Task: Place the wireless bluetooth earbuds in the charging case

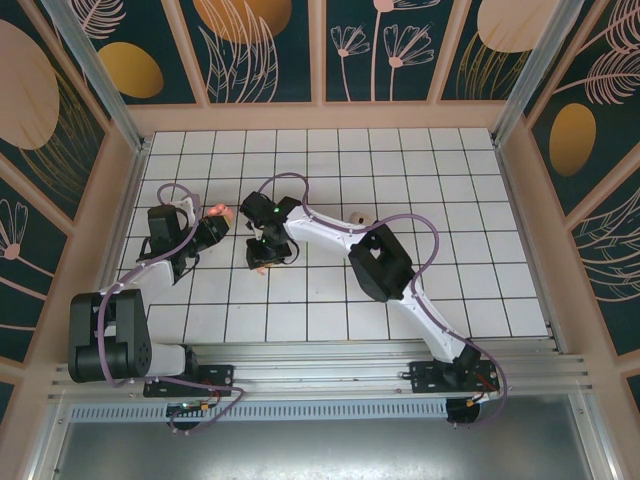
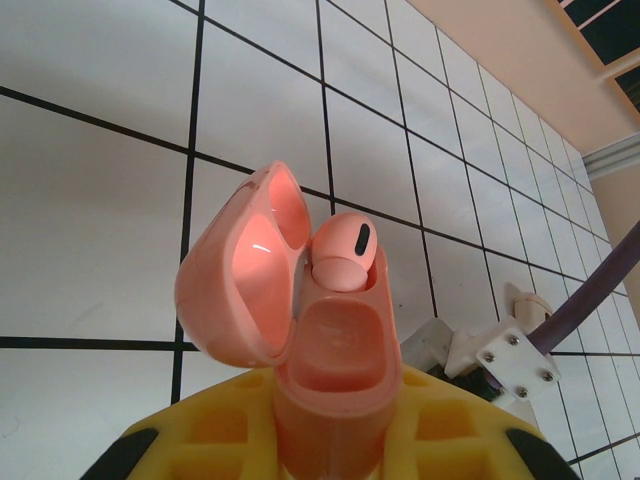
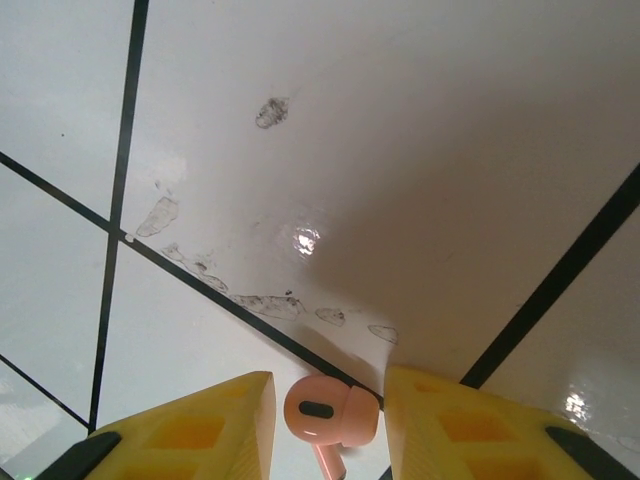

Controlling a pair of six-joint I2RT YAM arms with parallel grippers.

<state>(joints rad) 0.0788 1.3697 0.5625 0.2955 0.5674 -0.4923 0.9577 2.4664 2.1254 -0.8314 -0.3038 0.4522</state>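
Observation:
My left gripper (image 2: 330, 420) is shut on the salmon-pink charging case (image 2: 335, 350), held with its lid (image 2: 240, 270) swung open to the left. One pale pink earbud (image 2: 345, 250) sits in the case's far slot, and the near slot is an empty hollow. From above, that gripper (image 1: 208, 226) and case (image 1: 218, 212) are at the left of the tiled floor. My right gripper (image 3: 330, 405) is down at the tile with its yellow fingers (image 3: 215, 420) on either side of the second earbud (image 3: 330, 410), which lies on the floor with thin gaps at both sides. Seen from above, the right gripper (image 1: 263, 260) is just right of the left one.
The white tiled floor (image 1: 400, 180) with black grout lines is fenced by wooden walls (image 1: 320, 115). A small pale object (image 1: 357, 215) lies behind the right arm's forearm. A white bracket and purple cable (image 2: 500, 350) show beside the case.

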